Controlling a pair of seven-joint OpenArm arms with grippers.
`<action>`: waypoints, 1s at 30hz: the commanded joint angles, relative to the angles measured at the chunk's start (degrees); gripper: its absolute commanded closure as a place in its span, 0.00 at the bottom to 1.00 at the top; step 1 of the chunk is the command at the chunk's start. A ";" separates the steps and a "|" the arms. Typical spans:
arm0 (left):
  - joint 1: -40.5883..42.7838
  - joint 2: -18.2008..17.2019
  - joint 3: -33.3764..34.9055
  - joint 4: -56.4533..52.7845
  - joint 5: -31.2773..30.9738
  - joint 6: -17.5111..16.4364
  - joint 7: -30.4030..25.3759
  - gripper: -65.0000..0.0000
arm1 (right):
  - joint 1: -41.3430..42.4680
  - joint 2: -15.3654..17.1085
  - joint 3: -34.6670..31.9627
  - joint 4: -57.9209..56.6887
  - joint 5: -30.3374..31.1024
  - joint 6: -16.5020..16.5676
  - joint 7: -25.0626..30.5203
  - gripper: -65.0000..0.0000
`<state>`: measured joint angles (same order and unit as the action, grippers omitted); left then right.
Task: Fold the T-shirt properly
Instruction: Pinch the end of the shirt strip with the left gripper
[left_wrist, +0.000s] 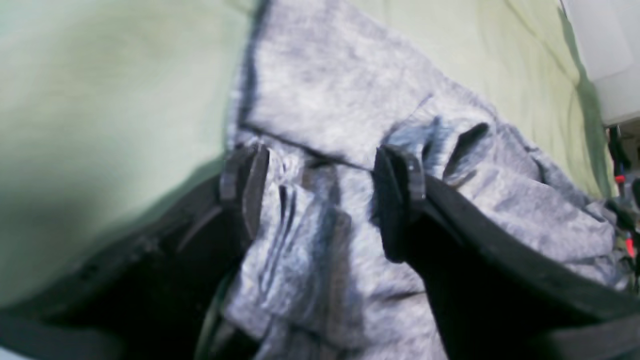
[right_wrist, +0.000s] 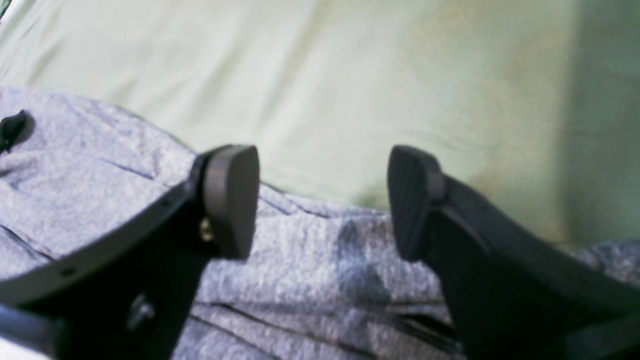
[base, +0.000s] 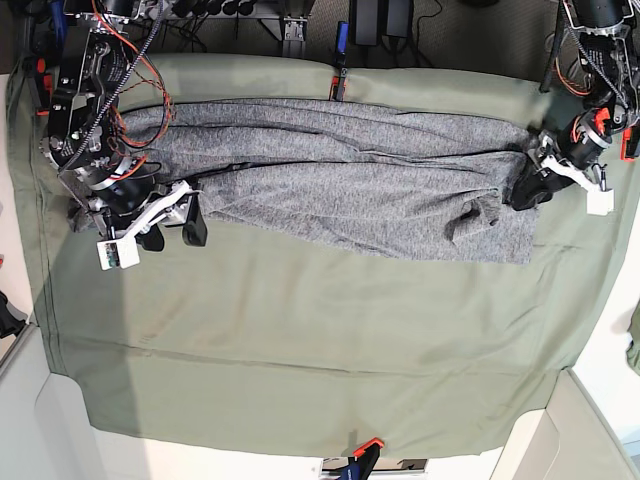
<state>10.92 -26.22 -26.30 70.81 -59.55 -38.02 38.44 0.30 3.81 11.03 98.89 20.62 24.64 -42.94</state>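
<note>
left pincer (left_wrist: 320, 200): jaws apart, T-shirt (base: 340, 190) bunched between them | right pincer (right_wrist: 325, 200): gaping over shirt edge; green cloth (base: 300, 340) beyond

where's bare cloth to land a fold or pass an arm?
Free: the wide band of plain olive-green table cloth between the heather-grey knit T-shirt and the near edge. Narrow bare strip behind the shirt, along the far edge. Crowded: both shirt ends, with the right tool and left tool there.
</note>
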 joint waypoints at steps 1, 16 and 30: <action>-0.44 -0.79 0.55 0.68 -0.61 -1.20 -0.59 0.45 | 0.76 0.31 0.11 1.05 0.85 0.24 0.85 0.38; -0.46 0.61 2.71 0.70 -5.64 -1.98 0.90 0.45 | 0.79 0.31 0.11 1.05 0.83 0.24 1.11 0.38; -0.61 0.63 2.71 0.70 -15.17 -1.98 6.51 0.45 | 0.76 0.31 0.11 1.05 0.85 0.24 1.09 0.38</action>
<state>10.79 -24.71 -23.31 70.81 -73.03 -39.07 45.45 0.30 3.84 11.03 98.89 20.58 24.64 -43.13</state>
